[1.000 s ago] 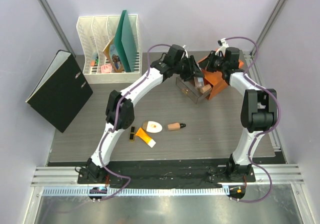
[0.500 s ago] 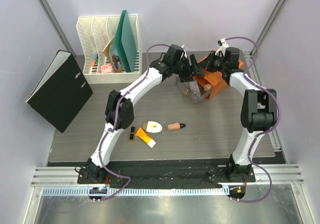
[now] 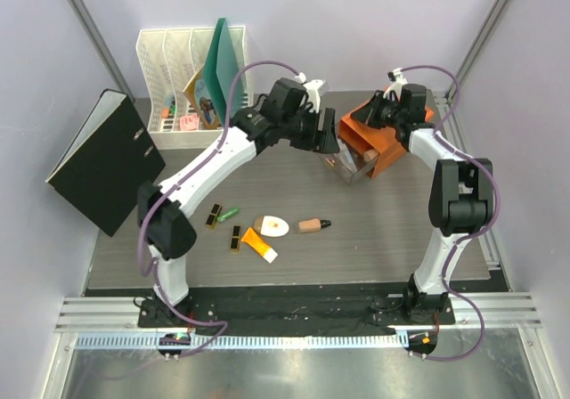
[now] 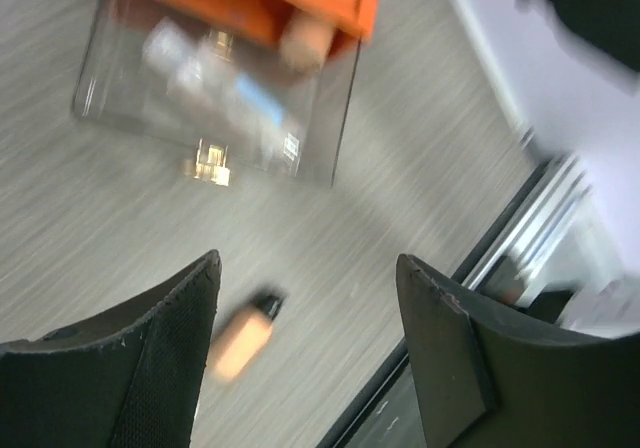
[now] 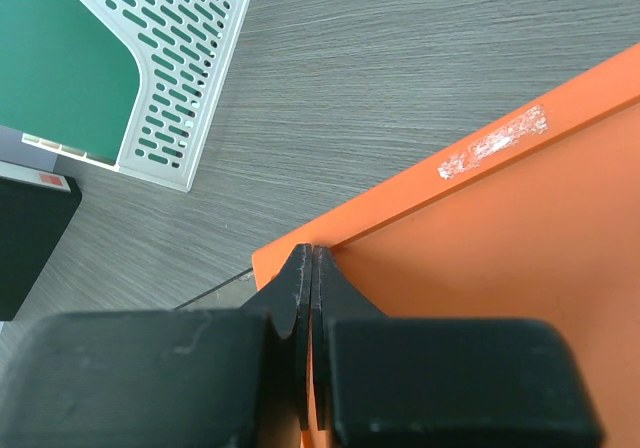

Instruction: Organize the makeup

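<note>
From the overhead camera, my left tool (image 3: 328, 141) hangs over the grey wood-grain table (image 3: 401, 230), just beside the near left corner of the clear plastic drawer (image 3: 343, 172). That drawer stands pulled out of the orange drawer box (image 3: 390, 154). My right tool (image 3: 377, 112) sits on the far upper edge of that box.

The loose makeup lies well apart from both tools, closer to the arm bases. I can see a peach bottle with a black cap (image 3: 313, 225) and a white oval compact (image 3: 272, 226) to its left. Then come an orange tube with a white cap (image 3: 259, 246) and a black-and-gold lipstick (image 3: 236, 238) right beside it. Further left are a second black-and-gold lipstick (image 3: 214, 216) and a small green tube (image 3: 230, 213).

The left wrist picture is blurred, but the two black fingers (image 4: 150, 368) plainly stand wide apart with nothing between them. Past their tips is the clear plastic drawer, and in it a clear bottle with a blue label (image 4: 235, 88) and something peach that I cannot make out. The peach bottle with a black cap lies on the table in the gap, near the left-hand finger but not touching it.

On the right wrist camera, the fingers are pressed together, their tips right at the rim of the orange drawer box. I cannot tell whether a thin edge of it is nipped between them. A white slotted file rack (image 5: 190, 78) with a green folder (image 5: 60, 58) in it stands beyond.
</note>
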Controlling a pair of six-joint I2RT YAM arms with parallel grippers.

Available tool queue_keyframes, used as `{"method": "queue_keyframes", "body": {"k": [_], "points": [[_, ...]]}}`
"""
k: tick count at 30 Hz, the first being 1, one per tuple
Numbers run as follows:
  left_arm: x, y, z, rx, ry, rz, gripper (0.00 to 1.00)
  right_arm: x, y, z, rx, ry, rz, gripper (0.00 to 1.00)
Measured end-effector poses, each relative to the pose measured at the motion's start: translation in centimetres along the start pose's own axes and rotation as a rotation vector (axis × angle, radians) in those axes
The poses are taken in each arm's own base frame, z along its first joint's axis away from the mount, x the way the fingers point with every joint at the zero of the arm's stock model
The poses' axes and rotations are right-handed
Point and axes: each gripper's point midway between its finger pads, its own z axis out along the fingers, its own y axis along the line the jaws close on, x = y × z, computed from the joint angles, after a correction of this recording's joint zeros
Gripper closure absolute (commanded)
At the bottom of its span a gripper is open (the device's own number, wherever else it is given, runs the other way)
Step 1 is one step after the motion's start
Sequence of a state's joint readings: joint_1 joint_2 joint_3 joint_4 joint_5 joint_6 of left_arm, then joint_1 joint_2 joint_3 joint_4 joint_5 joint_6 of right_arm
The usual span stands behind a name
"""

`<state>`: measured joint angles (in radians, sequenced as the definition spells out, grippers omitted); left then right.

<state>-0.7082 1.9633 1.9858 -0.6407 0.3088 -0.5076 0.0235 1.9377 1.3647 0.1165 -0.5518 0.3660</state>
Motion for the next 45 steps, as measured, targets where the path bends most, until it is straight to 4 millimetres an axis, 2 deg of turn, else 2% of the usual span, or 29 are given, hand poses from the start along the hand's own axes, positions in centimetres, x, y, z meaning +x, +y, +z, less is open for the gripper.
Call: {"method": "queue_keyframes", "body": {"k": [2,5,10,12,14,19,21,25,28,29,34,35,37,38,40,41,43,45], "points": [[1.8,-0.4,-2.2,-0.026,0.017,0.097,0.27,0.0,0.0,0.0,0.000,0.001,0.000,0.99],[6.2,-0.1,-3.1,-0.075,0.109,0.202,0.25,0.1,-0.1,0.1,0.001,0.007,0.004,0.99],[15.6,3.2,-0.8,-0.185,0.373,0.323,0.24,0.1,-0.1,0.1,0.002,0.009,0.005,0.99],[18.1,4.5,0.2,-0.219,0.460,0.351,0.25,0.1,-0.1,0.1,0.002,0.010,0.005,0.99],[19.4,5.7,1.2,-0.242,0.507,0.364,0.25,0.1,-0.1,0.1,0.003,0.010,0.006,0.99],[21.2,7.7,3.2,-0.266,0.588,0.388,0.26,0.1,-0.1,0.1,0.003,0.010,0.006,0.99],[21.7,8.2,4.0,-0.266,0.606,0.397,0.27,0.1,-0.1,0.1,0.003,0.011,0.006,0.99],[22.2,8.2,4.4,-0.249,0.626,0.398,0.34,0.1,-0.1,0.1,0.003,0.011,0.006,0.99],[22.5,8.0,4.4,-0.235,0.631,0.392,0.43,0.1,-0.1,0.1,0.004,0.012,0.006,0.99],[22.7,7.9,4.5,-0.223,0.632,0.388,0.49,0.1,-0.1,0.1,0.004,0.012,0.006,0.99],[23.2,7.2,4.6,-0.185,0.634,0.379,0.64,0.1,-0.1,0.1,0.003,0.017,0.009,0.99],[23.1,7.1,4.7,-0.184,0.628,0.379,0.70,0.1,-0.1,0.2,0.002,0.018,0.010,0.99],[23.0,7.0,4.6,-0.184,0.623,0.383,0.73,0.1,-0.1,0.2,0.002,0.019,0.011,0.99],[22.9,7.0,4.6,-0.183,0.622,0.386,0.72,0.1,-0.1,0.2,0.003,0.019,0.011,0.99],[22.9,7.0,4.5,-0.182,0.622,0.380,0.62,0.1,-0.1,0.2,0.003,0.020,0.011,0.99],[22.8,7.0,4.5,-0.181,0.622,0.379,0.47,0.1,-0.1,0.2,0.003,0.020,0.011,0.99],[22.8,7.1,4.5,-0.186,0.622,0.387,0.42,0.1,-0.1,0.2,0.004,0.021,0.012,0.99],[23.6,7.6,4.2,-0.206,0.647,0.391,0.41,0.1,-0.1,0.2,0.004,0.021,0.012,0.99]]}}
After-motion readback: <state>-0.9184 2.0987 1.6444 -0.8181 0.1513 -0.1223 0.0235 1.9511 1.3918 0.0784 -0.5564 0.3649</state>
